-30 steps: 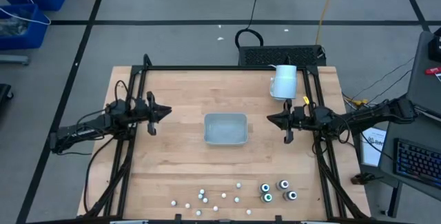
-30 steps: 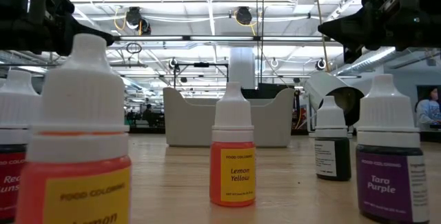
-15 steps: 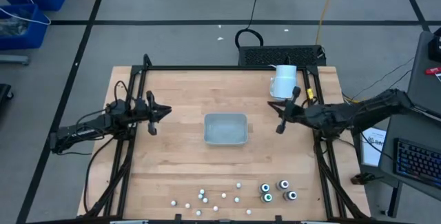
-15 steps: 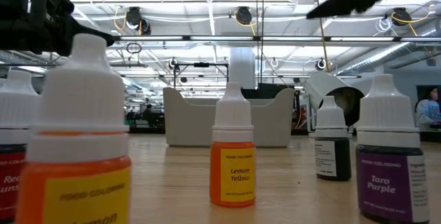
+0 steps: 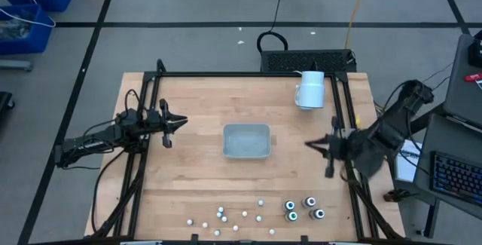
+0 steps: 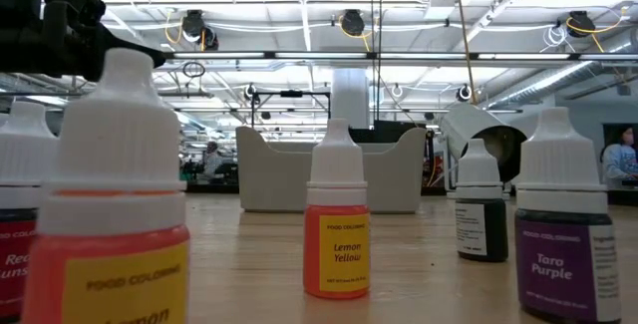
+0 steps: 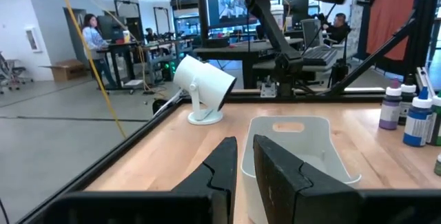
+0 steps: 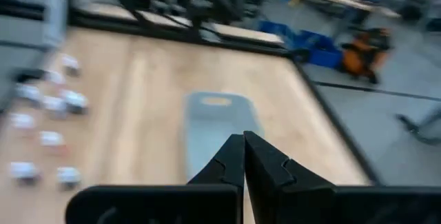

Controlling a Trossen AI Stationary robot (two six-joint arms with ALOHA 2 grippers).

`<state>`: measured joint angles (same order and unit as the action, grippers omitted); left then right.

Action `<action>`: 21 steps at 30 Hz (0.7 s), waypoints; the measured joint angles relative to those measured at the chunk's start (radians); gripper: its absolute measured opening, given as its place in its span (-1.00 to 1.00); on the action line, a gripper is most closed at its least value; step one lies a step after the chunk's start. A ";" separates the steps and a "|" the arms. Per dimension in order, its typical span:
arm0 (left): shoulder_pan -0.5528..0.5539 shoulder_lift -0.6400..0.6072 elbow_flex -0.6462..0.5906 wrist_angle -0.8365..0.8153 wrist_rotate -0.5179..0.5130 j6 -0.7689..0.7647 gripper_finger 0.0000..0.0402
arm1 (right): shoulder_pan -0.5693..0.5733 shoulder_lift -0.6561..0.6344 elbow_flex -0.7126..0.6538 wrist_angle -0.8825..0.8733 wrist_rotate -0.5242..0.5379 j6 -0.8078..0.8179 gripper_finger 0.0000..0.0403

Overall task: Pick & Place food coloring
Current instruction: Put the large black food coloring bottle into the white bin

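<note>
Currently small white-capped plastic food coloring bottles [image 5: 224,216] plus dark round jars [image 5: 304,208] scattered along near edge of wooden table [image 5: 188,177], well apart from pale grey rectangular tray [image 5: 246,141]. Left gripper [image 5: 183,121] nearly closed, empty. Right gripper [image 5: 309,144] fully closed, empty.

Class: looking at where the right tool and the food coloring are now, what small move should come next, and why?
Probably swing the right tool toward the food coloring at the table's near edge and open it: it is shut, empty, and the tray holds nothing.
</note>
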<state>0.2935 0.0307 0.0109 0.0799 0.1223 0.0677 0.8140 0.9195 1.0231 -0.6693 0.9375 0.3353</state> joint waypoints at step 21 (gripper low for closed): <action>0.000 0.000 0.000 0.000 -0.002 -0.047 -0.71 | 0.426 0.263 0.002 -0.032 -0.188 0.628 -0.93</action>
<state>0.2939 0.0307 0.0109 0.0799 0.1207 0.0208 1.2400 1.1829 1.0252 -0.7013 0.7492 0.9635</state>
